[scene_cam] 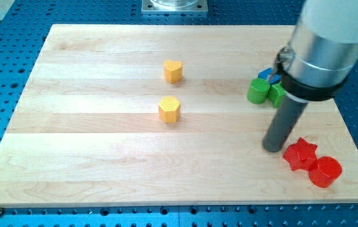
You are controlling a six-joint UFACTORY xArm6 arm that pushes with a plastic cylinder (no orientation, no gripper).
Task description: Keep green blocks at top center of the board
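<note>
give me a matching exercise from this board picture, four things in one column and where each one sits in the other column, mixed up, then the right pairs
Things:
1. yellow heart block
2. yellow hexagon block
3. red star block
4. green blocks

Places:
A. view's right, partly behind the arm
B. just right of my tip
C. near the middle, directly below the other yellow block
D. upper middle of the board

Pairs: 1-D, 2-C, 3-B, 4-A

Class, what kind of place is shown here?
Probably a robotics lab bench: a pale wooden board on a blue perforated metal table, with my tip beside a red star-shaped block.
</note>
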